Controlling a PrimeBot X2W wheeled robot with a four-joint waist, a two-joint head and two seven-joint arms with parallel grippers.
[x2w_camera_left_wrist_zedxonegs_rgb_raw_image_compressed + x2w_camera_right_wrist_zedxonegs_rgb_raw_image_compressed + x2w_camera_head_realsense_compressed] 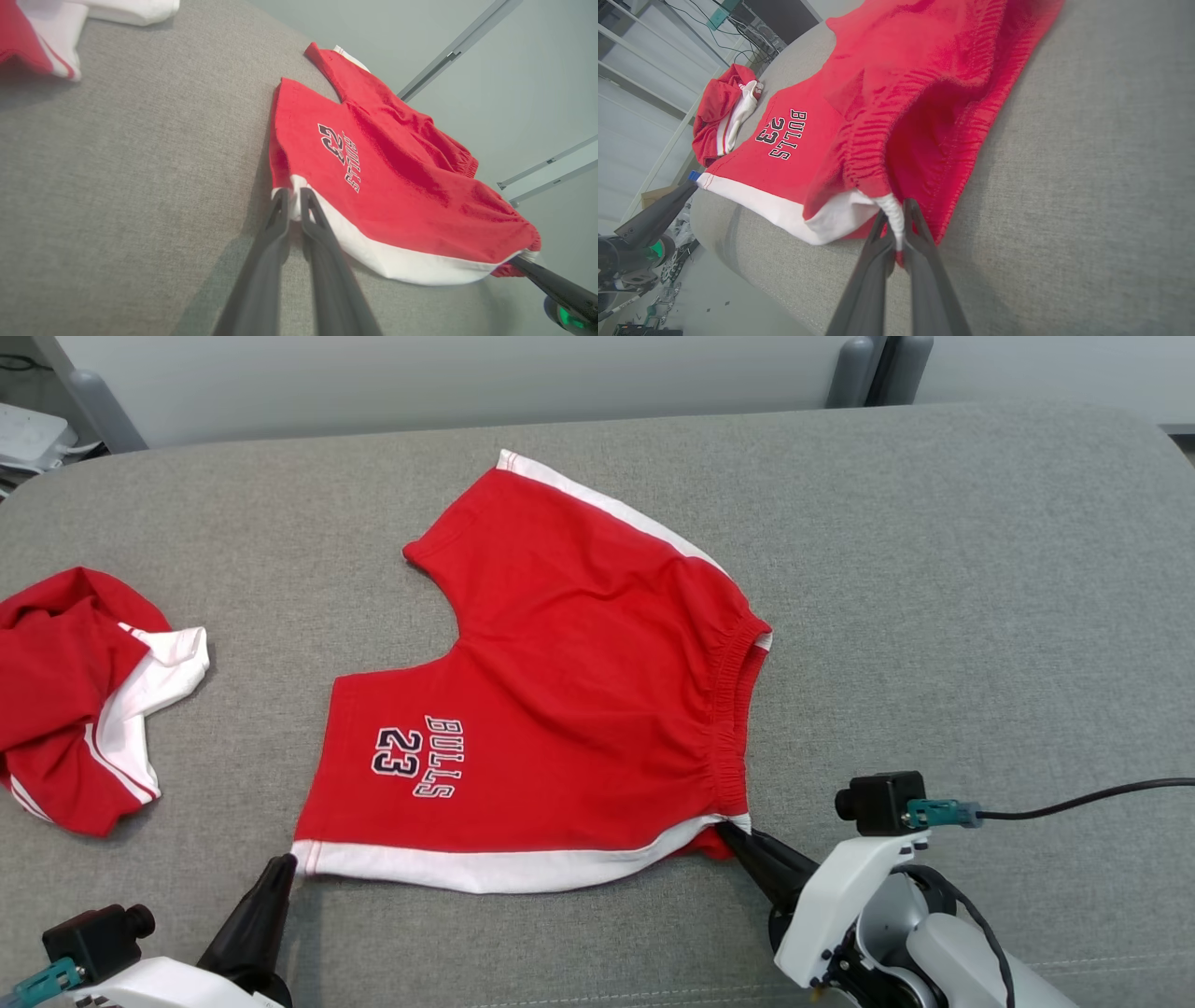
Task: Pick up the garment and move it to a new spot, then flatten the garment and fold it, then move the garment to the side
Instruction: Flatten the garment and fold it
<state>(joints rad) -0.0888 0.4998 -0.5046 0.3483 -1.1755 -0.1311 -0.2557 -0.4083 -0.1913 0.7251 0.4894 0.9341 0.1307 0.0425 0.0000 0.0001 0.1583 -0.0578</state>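
Closest in, left gripper: fingers a slit apart, white hem corner of the shorts sitting between the tips; cannot tell whether truly pinched or merely resting there. Across on the near right, right gripper: clamped tight on the white corner at the waistband end, cloth bunched between the tips. Strung between the two, the near white stripe, lying close to the front edge of the grey cushion. Beyond that, red cloth spread mostly flat, gathered waistband to the right, leg openings to the left, far leg angling off toward the back. Looks like the flattening step, fold not yet begun. Now the trouble spots. First, a pull with only the right corner secure: shorts swinging round, rumpling, flatness lost. Second, an uneven lift of the near edge: elastic gathers dragged into a crooked crease. Third, too much haul toward the front: hem sliding off the cushion's lip. Worth watching too, a soft ridge up the middle, likely to get folded in unless smoothed first. Readable on the near leg: "BULLS" beside "23", dark letters outlined in white, turned sideways to the head camera. Further left, well apart, a crumpled red-and-white garment, easy to snag on a wide sweep. Furthest back, pale wall.
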